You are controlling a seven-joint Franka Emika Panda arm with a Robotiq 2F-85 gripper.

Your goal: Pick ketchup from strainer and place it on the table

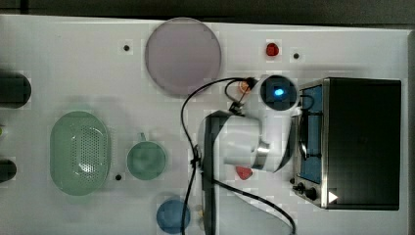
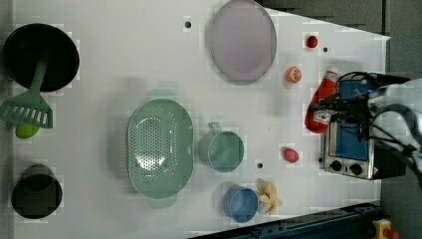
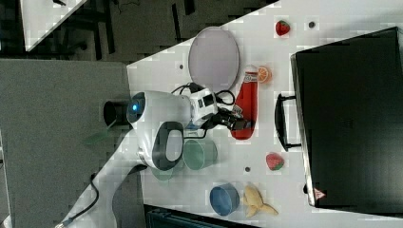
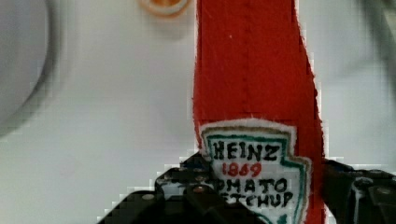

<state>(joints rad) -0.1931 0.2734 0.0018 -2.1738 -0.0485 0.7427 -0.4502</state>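
In the top view, the arm hid the ketchup, and the strainer [image 1: 80,152] sat empty. In the left view, the ketchup [image 2: 321,102] hung beside the toaster oven [image 2: 354,134], its middle partly hidden by the gripper [image 2: 332,108]. The wrist view showed black fingers [image 4: 187,186] clamping its label.

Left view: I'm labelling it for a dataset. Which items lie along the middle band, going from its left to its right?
strainer → green cup → small red toy → ketchup in the end effector → toaster oven
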